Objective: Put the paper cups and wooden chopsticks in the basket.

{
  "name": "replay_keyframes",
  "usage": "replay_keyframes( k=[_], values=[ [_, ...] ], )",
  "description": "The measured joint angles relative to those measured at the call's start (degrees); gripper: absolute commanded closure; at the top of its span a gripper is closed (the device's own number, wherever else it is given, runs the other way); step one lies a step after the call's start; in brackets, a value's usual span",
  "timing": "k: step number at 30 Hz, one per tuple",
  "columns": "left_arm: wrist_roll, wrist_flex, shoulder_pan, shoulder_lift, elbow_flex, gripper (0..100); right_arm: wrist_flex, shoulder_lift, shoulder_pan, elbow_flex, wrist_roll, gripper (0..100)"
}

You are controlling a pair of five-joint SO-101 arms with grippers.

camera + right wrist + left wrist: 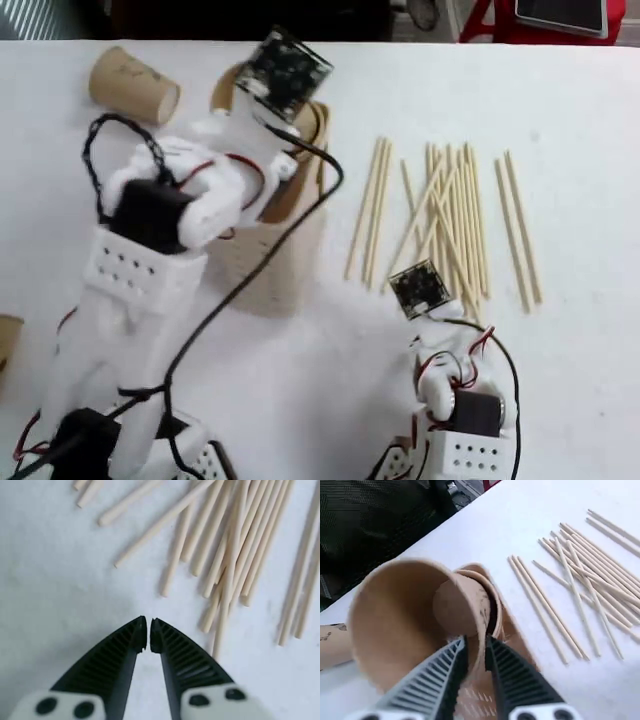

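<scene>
Cup (395,620) hangs at the basket (285,255) mouth, its wall pinched by the left gripper (475,647). Dropped off-centre, it may strike another cup (462,605) and roll out. Right gripper (149,630), pressed together and empty, hovers beside the chopsticks (225,555).

A tan paper cup (133,84) lies on its side near the basket (285,265); wooden chopsticks (450,225) lie scattered alongside.

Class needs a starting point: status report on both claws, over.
Left claw shut on a paper cup at the basket. Right claw shut, empty, beside the wooden chopsticks. Second cup on its side beyond the basket. No obstruction seen.
</scene>
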Motion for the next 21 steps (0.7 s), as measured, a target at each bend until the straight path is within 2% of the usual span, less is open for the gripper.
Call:
replay_keyframes(
  k=[14,21],
  values=[
    [-0.18,-1.76,0.7,-0.26,-3.69,92,0.0,0.0,0.0,0.0,0.0,97.1],
    [-5.36,-4.57,3.78,-0.18,-3.69,92,0.0,0.0,0.0,0.0,0.0,97.1]
  ],
)
